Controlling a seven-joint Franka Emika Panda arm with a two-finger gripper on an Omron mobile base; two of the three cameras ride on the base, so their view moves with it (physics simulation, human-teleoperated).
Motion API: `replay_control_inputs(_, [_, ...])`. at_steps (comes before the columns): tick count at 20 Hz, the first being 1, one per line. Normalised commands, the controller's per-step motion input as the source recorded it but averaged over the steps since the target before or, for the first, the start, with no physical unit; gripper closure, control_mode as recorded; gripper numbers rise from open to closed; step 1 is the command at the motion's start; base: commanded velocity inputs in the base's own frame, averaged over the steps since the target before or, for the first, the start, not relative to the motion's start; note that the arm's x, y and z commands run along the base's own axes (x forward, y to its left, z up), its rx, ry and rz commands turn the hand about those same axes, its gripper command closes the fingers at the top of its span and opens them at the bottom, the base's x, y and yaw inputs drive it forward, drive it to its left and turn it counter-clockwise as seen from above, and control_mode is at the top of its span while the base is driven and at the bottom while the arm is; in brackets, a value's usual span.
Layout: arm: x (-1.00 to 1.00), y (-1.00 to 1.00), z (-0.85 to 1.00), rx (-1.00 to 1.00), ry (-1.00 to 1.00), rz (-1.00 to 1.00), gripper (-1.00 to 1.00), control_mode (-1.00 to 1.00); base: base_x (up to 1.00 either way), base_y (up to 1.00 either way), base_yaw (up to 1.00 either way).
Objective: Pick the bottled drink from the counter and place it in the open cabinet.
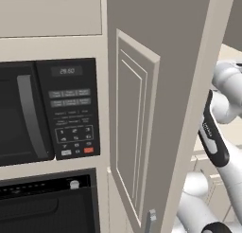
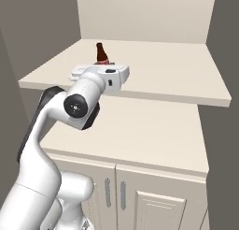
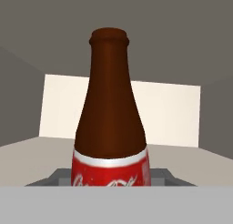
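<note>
The bottle (image 2: 100, 53) is seen upright over the cabinet shelf (image 2: 186, 79), at 12 o'clock from the gripper (image 2: 101, 68), jaw state cannot be told, so it should be lowered level, released only once seated, then backed straight out.

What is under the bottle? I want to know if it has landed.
In the right base view the bottle stands upright over the cabinet shelf, but the hand covers its base, so contact cannot be seen.
</note>
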Motion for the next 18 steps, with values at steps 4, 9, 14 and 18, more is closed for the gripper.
replay_control_inputs(4, [0.17,0.0,-0.12,0.0,0.0,0.0,1.0,-1.0,0.0,0.0,0.0])
replay_control_inputs(9, [0.17,0.0,-0.13,0.0,0.0,0.0,1.0,-1.0,0.0,0.0,0.0])
replay_control_inputs(14, [0.21,0.0,-0.09,0.0,0.0,0.0,1.0,-1.0,0.0,0.0,0.0])
replay_control_inputs(18, [0.21,0.0,-0.08,0.0,0.0,0.0,1.0,-1.0,0.0,0.0,0.0])
